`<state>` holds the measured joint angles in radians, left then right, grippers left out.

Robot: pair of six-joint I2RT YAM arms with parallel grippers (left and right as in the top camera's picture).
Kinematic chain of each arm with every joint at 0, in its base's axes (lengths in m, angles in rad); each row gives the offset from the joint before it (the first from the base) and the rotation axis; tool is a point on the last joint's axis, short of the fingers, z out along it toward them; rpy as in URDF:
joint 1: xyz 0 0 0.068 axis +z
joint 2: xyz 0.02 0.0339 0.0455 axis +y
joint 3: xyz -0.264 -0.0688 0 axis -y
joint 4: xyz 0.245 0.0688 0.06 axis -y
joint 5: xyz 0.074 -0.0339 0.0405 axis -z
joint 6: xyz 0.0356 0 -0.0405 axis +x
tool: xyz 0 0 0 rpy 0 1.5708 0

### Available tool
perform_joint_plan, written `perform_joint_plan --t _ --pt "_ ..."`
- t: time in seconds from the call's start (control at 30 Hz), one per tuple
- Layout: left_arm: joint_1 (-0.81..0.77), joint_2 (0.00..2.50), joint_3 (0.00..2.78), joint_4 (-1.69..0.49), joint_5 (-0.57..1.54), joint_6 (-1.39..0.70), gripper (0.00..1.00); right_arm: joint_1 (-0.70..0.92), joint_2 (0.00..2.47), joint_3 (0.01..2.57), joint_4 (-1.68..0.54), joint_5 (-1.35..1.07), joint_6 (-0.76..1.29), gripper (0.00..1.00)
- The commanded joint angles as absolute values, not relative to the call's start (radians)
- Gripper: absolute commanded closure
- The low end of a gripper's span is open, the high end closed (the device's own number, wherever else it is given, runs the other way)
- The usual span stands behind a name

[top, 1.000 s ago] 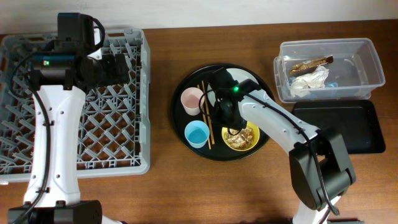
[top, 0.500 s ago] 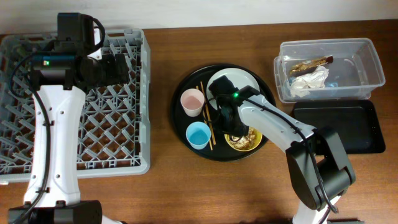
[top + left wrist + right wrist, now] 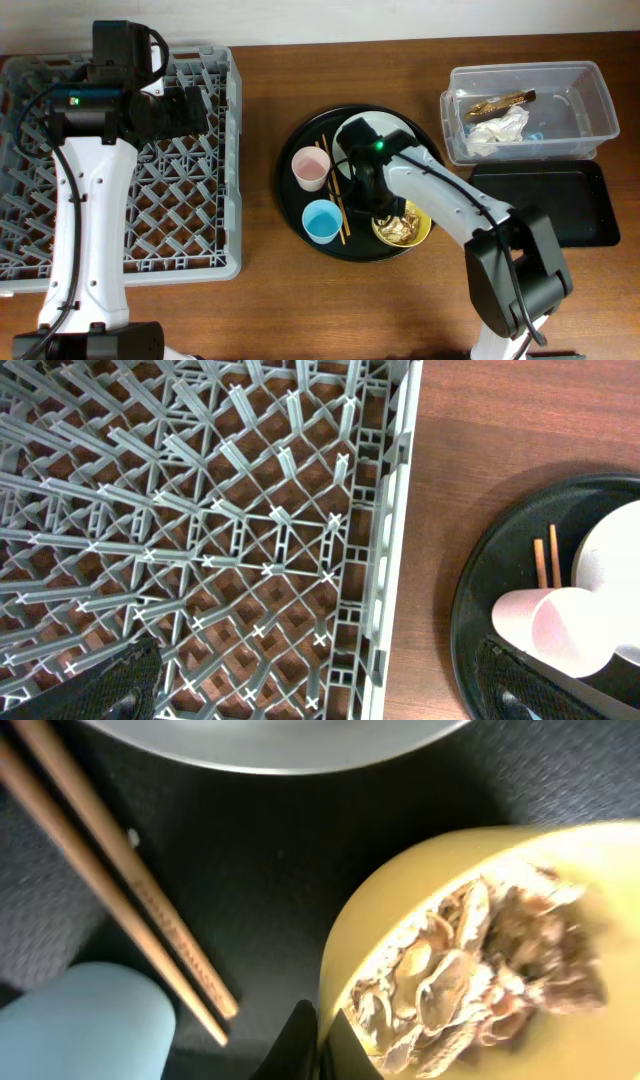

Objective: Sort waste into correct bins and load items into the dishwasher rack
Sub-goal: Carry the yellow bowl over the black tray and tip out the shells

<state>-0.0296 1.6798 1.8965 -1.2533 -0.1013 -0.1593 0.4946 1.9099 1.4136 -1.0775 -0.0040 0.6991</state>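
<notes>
The right gripper (image 3: 318,1045) has its jaws pinched tight on the rim of the yellow bowl (image 3: 402,225), which sits at the front right edge of the round black tray (image 3: 355,245). A rim grip probably suits because food scraps (image 3: 470,980) fill the bowl and must be tipped out before racking. The left gripper (image 3: 315,685) hangs with its jaws wide over the right edge of the dishwasher rack (image 3: 150,200), likely to stay clear.
</notes>
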Motion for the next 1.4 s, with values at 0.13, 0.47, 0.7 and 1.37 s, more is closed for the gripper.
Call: perform_joint_plan --t 0.13,0.47,0.7,1.37 --pt "-0.028 1.689 1.912 -1.254 -0.094 -0.171 0.00 0.382 1.791 1.650 -1.335 0.012 0.509 0.96" --pt "-0.028 1.689 1.912 -1.254 -0.094 -0.171 0.01 0.094 1.648 1.661 -1.440 -0.030 0.275 0.96" --pt "-0.028 1.689 1.912 -1.254 -0.094 -0.171 0.01 -0.143 1.636 1.651 -1.388 -0.289 -0.026 0.96" --pt "-0.028 1.689 1.912 -1.254 -0.094 -0.171 0.01 -0.565 1.642 1.305 -1.036 -0.846 -0.284 0.96"
